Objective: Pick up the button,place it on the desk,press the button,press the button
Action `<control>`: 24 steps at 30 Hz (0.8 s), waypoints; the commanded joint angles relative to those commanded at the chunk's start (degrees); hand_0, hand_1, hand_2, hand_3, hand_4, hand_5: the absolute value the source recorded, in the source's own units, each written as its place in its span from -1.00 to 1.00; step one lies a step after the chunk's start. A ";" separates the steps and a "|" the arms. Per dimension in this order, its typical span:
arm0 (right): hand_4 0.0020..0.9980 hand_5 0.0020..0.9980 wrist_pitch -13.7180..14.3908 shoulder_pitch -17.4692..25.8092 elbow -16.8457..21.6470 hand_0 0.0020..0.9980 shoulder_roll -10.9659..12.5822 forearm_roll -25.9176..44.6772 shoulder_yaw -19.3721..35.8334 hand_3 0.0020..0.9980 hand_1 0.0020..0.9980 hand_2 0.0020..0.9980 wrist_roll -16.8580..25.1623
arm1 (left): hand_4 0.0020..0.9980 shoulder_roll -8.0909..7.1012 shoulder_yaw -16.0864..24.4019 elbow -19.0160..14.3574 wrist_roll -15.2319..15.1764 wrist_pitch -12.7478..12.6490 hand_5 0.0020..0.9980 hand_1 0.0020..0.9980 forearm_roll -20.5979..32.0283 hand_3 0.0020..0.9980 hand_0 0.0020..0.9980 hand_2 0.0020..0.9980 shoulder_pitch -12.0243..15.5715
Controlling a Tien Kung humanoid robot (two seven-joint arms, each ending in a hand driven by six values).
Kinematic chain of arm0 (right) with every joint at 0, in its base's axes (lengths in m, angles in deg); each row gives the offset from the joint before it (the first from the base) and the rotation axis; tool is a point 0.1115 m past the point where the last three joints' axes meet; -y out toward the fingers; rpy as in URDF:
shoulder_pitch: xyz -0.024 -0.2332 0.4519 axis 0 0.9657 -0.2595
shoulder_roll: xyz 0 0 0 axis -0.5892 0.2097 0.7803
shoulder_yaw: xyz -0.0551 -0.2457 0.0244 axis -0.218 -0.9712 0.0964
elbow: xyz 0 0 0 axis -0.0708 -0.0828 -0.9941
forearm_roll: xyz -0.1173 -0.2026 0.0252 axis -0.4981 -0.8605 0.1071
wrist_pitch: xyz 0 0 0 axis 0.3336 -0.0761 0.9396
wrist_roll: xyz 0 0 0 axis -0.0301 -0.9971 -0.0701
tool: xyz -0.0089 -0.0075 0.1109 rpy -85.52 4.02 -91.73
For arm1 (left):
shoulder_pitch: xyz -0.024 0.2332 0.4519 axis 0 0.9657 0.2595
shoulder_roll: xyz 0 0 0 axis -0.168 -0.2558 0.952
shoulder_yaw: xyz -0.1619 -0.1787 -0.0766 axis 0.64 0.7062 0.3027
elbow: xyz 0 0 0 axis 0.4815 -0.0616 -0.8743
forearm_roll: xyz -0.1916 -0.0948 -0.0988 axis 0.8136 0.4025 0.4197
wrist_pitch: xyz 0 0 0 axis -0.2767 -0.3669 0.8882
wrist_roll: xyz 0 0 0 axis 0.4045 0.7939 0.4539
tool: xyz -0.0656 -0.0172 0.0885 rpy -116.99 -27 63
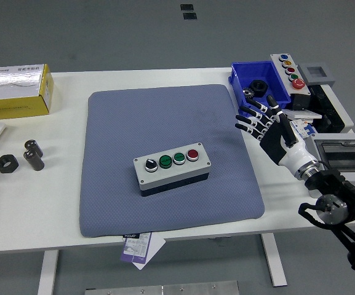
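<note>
starting at the near table edge [54, 243]: a strip of bare white top runs along it, with a paper tag [138, 246] hanging over the edge below the mat's front border. blue-grey mat [165, 117] covers the table's middle; its near right corner comes close to the table edge, its far edge stops short of the table's back edge. button box [173, 166] sits on the mat's near half, roughly centred left to right, with open mat on every side, more behind than in front. long axis runs left to right, right end turned slightly away from the camera; top face up, showing a black selector, two green caps and a red cap [192, 154] at the right end

right hand [274, 132] hovers off the mat's right edge, over bare table, well apart from the box; fingers [249, 120] spread and extended toward the mat, holding nothing. left arm not visible

left strip of table: black nut [7, 163] and two dark cylinders [33, 155] near the left edge, yellow carton [16, 91] farther back. far right: blue bin [255, 87] just beyond the hand, a second button panel [290, 70] beside it, grey equipment [334, 114] crowding the right edge
</note>
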 joint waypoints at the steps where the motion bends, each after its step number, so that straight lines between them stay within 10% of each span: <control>1: 1.00 0.50 0.00 0.04 -0.05 0.60 -0.03 0.05 -0.04 0.68 0.52 0.60 0.01 | 0.61 0.13 -0.03 -0.01 0.06 0.00 -0.60 0.05 0.06 0.47 0.27 0.05 0.10; 24: 1.00 0.72 -0.01 1.12 -0.10 0.70 -0.31 0.52 1.77 0.68 0.57 0.64 0.21 | 0.60 0.34 -0.01 -0.20 1.07 -0.56 -0.59 -0.01 -0.72 0.47 0.27 0.01 -0.94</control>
